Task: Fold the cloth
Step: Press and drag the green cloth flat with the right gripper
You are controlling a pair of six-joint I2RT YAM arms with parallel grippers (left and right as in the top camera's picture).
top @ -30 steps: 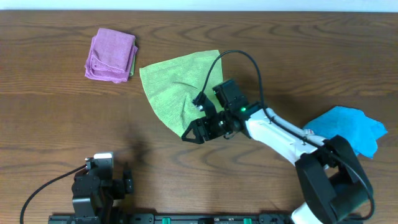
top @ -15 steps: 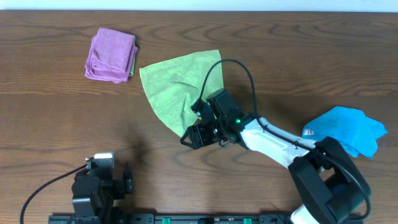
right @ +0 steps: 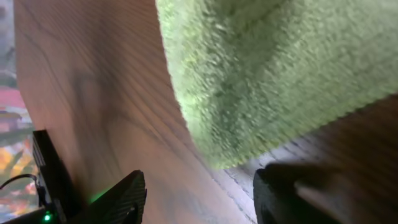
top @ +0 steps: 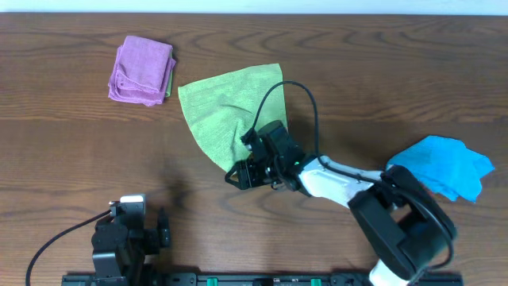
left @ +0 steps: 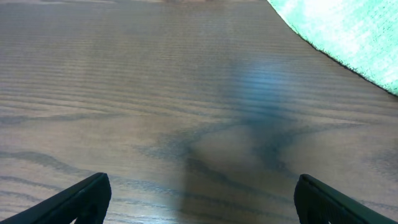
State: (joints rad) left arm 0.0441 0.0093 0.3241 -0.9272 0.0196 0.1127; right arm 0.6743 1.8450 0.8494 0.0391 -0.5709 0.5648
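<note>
The lime-green cloth (top: 219, 113) lies flat in the middle of the table, its near corner pointing to the front. My right gripper (top: 240, 176) is open at that near corner, low over the wood. In the right wrist view the cloth's corner (right: 261, 68) hangs just above my open fingers (right: 199, 196), not between them. My left gripper (top: 127, 230) rests at the front left edge, open and empty (left: 199, 199). A strip of the cloth's edge (left: 348, 31) shows at the top right of the left wrist view.
A folded purple cloth (top: 143, 70) lies at the back left. A crumpled bright blue cloth (top: 444, 163) lies at the right, beside the right arm's base. The right arm's cable (top: 290, 87) arches over the green cloth.
My right gripper has moved left and a little toward the front, along the cloth's near corner. The cloth and the left arm have not moved.
</note>
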